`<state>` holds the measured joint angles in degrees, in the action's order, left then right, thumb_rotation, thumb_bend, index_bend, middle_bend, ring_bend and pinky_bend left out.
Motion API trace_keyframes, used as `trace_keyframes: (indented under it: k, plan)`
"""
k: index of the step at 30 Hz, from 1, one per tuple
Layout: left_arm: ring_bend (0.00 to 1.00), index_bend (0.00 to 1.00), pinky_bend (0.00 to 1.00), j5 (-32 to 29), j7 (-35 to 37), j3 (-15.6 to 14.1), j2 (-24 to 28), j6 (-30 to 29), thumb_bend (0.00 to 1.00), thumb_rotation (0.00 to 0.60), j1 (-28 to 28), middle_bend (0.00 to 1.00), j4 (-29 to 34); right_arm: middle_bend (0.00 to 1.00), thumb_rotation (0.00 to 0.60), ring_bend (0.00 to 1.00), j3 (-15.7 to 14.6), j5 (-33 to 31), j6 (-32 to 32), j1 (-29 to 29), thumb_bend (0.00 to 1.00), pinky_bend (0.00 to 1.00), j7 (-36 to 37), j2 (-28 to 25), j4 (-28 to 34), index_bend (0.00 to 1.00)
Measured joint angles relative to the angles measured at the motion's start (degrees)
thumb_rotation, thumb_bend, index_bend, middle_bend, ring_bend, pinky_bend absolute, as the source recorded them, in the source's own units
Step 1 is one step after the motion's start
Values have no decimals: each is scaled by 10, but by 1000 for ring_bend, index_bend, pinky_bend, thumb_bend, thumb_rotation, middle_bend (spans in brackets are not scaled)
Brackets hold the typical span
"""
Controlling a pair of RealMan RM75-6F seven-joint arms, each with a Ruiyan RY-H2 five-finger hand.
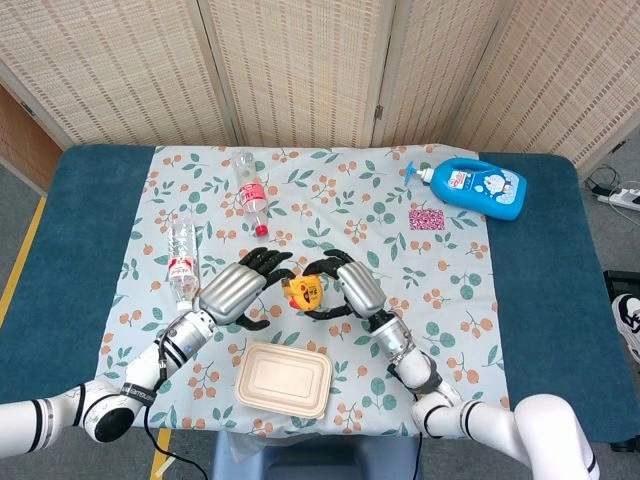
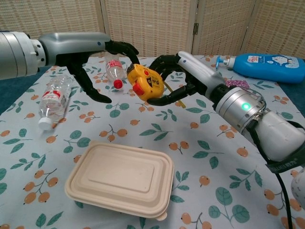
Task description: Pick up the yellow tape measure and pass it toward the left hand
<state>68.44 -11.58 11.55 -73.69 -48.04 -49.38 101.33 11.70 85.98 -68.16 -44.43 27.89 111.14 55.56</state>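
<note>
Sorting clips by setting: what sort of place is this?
Probably an indoor lab or demo corner, not a home: a blue table under a floral cloth, woven folding screens behind it, and a white power strip on the floor.

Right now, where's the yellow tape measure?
The yellow tape measure is held by the right hand above the table's middle, right beside the left hand, beyond the takeout box.
</note>
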Motion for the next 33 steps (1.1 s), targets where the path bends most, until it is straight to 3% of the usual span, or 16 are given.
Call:
trace_keyframes:
  k: [33]
  plan:
    - [160, 463, 146, -29, 1, -1, -15, -25, 231, 600, -10, 139, -24, 509, 600, 393, -10, 7, -6, -1, 411, 153, 15, 23, -68, 659]
